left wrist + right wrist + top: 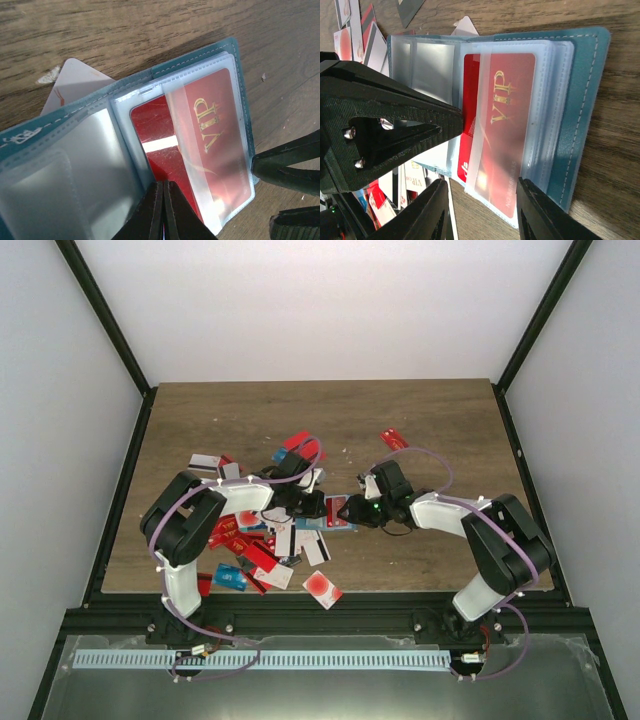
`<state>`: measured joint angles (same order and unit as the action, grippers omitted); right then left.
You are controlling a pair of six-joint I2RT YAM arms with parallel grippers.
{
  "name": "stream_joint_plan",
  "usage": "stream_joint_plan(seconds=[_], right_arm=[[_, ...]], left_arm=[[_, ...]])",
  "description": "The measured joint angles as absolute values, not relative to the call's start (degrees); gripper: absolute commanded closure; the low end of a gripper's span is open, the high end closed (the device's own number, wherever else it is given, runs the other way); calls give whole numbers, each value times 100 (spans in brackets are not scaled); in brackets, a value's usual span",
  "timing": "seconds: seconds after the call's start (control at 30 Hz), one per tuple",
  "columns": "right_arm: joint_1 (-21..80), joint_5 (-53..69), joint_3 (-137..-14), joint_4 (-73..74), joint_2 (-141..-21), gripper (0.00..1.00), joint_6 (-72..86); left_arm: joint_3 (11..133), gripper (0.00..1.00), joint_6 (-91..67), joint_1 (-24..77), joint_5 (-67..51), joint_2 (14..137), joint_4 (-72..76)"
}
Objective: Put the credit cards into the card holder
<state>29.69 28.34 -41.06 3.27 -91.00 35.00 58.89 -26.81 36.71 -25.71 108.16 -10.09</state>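
At card holder (585, 100) fold: left tool (163, 185) pressed together, tips at red VIP card's exposed long edge. Red VIP card (507, 95) lies in sleeve, spine-side edge apparently outside pocket. Right tool (482, 190) spread just off holder's end, gripping nothing. Loose credit cards (250, 540) beside holder. Risks: skewed push jams card on sleeve lip and buckles it; holder slides if pin slips.

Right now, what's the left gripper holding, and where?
The left gripper looks shut on the red VIP card, pinching its exposed long edge.
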Motion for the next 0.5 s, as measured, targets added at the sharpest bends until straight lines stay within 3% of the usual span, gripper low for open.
stream_joint_plan(seconds=[0.5], right_arm=[[2969, 2808, -4029, 329, -9048, 60, 3524]], left_arm=[[5889, 96, -2681, 3691, -2565, 10818, -998]])
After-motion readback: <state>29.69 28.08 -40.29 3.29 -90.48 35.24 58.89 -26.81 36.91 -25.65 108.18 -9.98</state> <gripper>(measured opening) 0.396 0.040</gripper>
